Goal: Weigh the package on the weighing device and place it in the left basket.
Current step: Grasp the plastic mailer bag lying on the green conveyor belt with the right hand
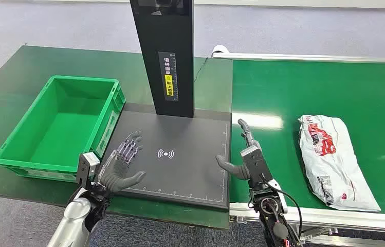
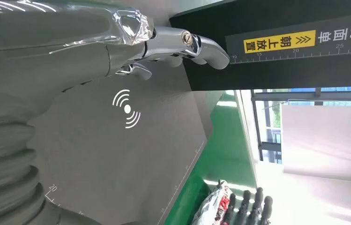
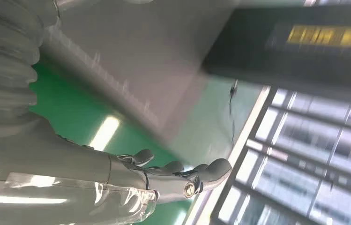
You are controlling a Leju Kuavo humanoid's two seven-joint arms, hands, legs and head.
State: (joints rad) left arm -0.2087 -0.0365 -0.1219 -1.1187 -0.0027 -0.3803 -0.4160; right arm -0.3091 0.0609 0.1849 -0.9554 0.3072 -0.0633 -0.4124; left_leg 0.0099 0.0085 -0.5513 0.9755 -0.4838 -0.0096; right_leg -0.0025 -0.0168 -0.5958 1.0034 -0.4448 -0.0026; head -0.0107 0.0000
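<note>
The scale's black column runs off my head view's top edge. My right wrist view blurs its yellow label, and its print is too small to read.

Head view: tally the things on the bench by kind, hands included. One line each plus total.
Package: 1, white plastic bag lying on the green belt
Basket: 1, green, nothing in it
Weighing device: 1, dark platform with an upright column
Robot hands: 2, left hand and right hand, both holding nothing
Total: 5
</note>
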